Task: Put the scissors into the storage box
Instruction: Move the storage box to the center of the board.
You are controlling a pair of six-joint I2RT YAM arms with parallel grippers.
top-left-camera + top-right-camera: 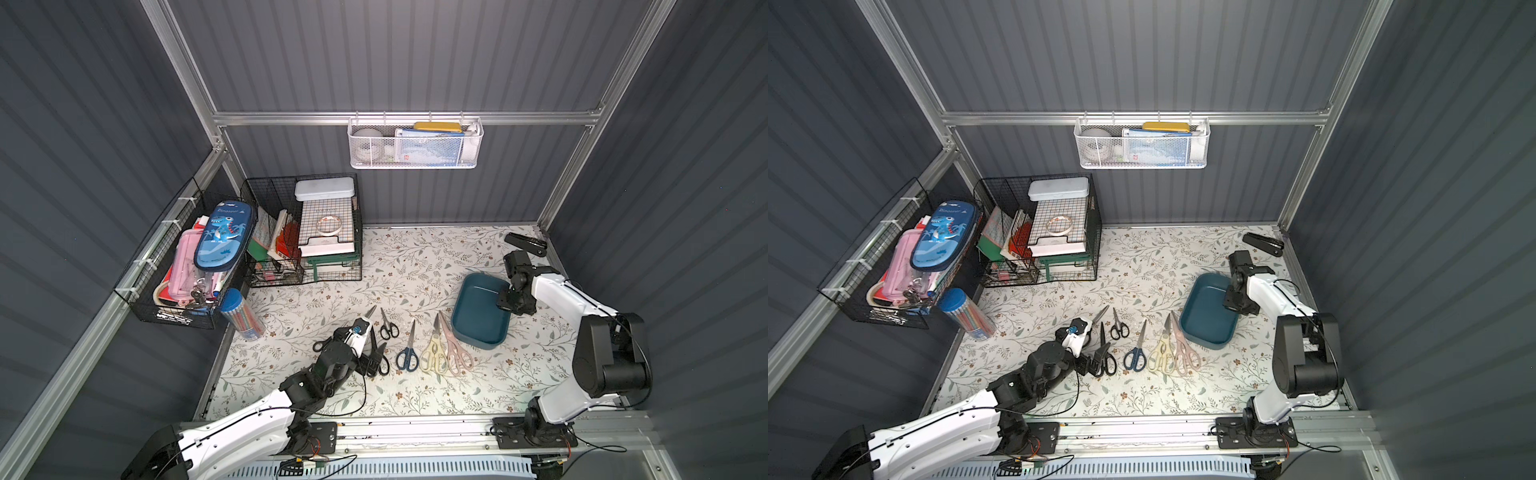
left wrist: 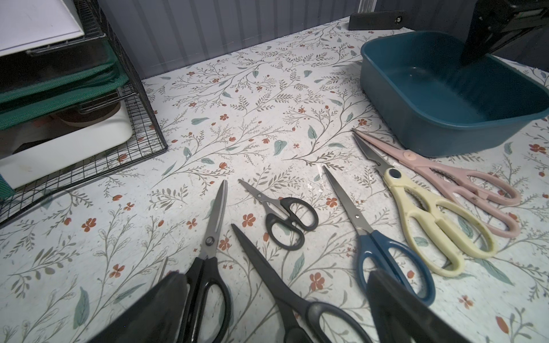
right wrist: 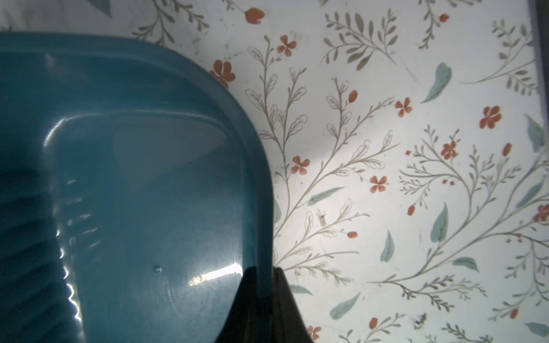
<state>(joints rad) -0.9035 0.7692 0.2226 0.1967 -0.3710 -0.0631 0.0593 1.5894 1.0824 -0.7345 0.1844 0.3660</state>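
The right gripper [image 3: 263,276] is clenched on the box [image 3: 133,178]. Its fingers [image 3: 285,308] pinch a side wall near a rounded corner, one inside and one outside, with the rim rising between them. That hand carries nothing else, so the grip looks meant to steady the box or drag it nearer the row. The box sits empty on the table [image 1: 415,266], at the right end of the row.

The left gripper [image 2: 274,274] is released and holds nothing, its fingers [image 2: 154,308] spread wide. It hangs low over the handle ends of two pairs. The long black pair [image 2: 282,294] lies between the fingers, and the grey-bladed black pair [image 2: 208,252] lies partly under one of them. The wide spread suits coming down on a handle from above, though no pick is made yet.

Further out lie the small black pair [image 2: 285,219], the blue pair [image 2: 383,255] and the cream shears [image 2: 430,225]. Last are the pink shears [image 2: 463,184], whose tip is just beside the box; whether it touches cannot be told.

All the scissors [image 1: 1136,353] are on the table and none is in the box. Their blades point toward the back wall, so the loops are on the arms' side, probably for easy reach. In a top view another black loop [image 1: 322,345] shows beside the left arm, mostly hidden
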